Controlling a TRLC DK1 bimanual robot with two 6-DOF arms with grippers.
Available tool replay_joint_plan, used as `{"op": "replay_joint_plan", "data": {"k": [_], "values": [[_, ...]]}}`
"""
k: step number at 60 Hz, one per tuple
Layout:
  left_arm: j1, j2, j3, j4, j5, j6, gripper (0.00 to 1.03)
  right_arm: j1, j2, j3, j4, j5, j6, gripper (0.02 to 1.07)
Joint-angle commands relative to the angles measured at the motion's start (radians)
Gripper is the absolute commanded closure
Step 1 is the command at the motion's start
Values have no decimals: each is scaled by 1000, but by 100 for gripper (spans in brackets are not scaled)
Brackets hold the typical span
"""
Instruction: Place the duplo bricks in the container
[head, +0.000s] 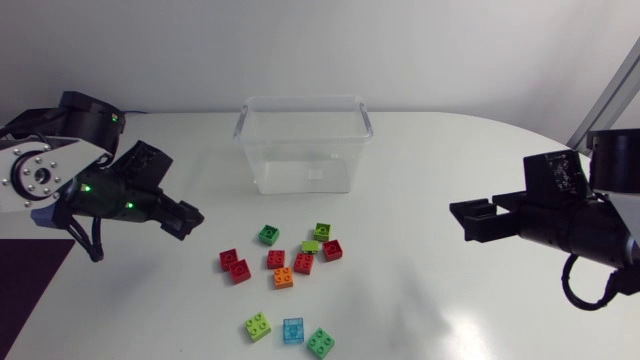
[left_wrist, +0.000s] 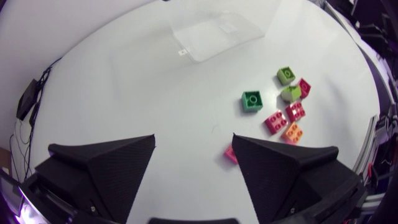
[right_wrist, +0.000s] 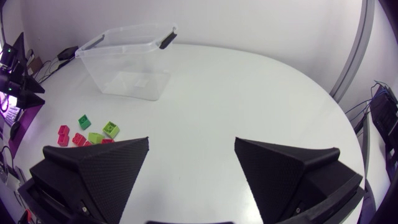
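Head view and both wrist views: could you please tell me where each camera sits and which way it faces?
Head view: fixed above the table, looking down on the container, the bricks, the left gripper and the right gripper.
Left wrist view: on the left arm's last link, facing across the table to the bricks; left gripper open.
Right wrist view: on the right arm's last link, facing the container; right gripper open.
Shared by all: container and bricks.

No readable text, number, brand or sign anywhere. Only a small white sticker (head: 315, 174) on the floor of the clear plastic container (head: 246, 118), by the table's (head: 420, 200) far edge; print too small to read.
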Motion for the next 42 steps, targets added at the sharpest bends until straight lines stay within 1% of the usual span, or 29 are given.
{"op": "replay_joint_plan", "data": {"k": [1, 4, 8, 11, 15, 21, 27, 32, 37, 42], "values": [[15, 46, 26, -44, 41, 166, 12, 29, 54, 35, -56, -12, 29, 7], [32, 54, 9, -58, 81, 250, 12, 55, 82, 60, -110, -12, 26, 7], [40, 54, -20, -60, 93, 338, 12, 85, 111, 89, -170, -11, 13, 7], [51, 52, -51, -60, 127, 416, 12, 104, 130, 94, -179, -15, -3, 7], [54, 67, -75, -55, 135, 482, 12, 121, 149, 97, -183, -35, -11, 7], [54, 119, -89, -49, 156, 543, 12, 158, 185, 109, -214, -46, -68, 7], [52, 169, -97, -44, 191, 591, 12, 198, 202, 98, -239, -55, -249, 7], [44, 230, -100, -1, 201, 603, 12, 210, 212, 94, -237, -66, -266, 7], [40, 284, -92, 14, 211, 628, 12, 210, 222, 95, -236, -92, -269, 7], [29, 311, -86, 40, 224, 629, 13, 216, 238, 98, -228, -92, -276, 7]]}}
